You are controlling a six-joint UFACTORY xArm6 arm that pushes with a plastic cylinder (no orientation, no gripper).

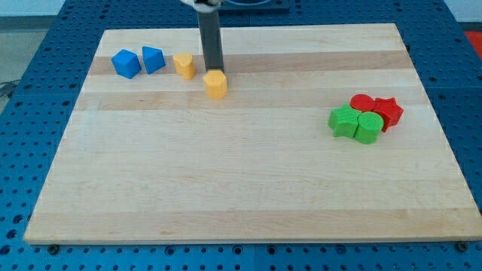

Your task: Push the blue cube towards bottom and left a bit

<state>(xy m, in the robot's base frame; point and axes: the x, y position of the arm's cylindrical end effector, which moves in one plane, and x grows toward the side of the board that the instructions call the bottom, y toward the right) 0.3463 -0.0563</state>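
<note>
The blue cube (pixel 126 63) sits near the board's top left corner. A second blue block (pixel 153 59), wedge-like, stands just to its right. A yellow block (pixel 184 65) stands right of that. My tip (pixel 215 70) is at the top edge of a yellow hexagonal block (pixel 215 84), touching or almost touching it. The tip is well to the right of the blue cube, with the other blue block and the yellow block between them.
The wooden board (pixel 241 188) lies on a blue perforated table. At the view's right is a tight cluster: a red block (pixel 362 102), a red star-like block (pixel 388 111), a green star-like block (pixel 344 121) and a green block (pixel 368 128).
</note>
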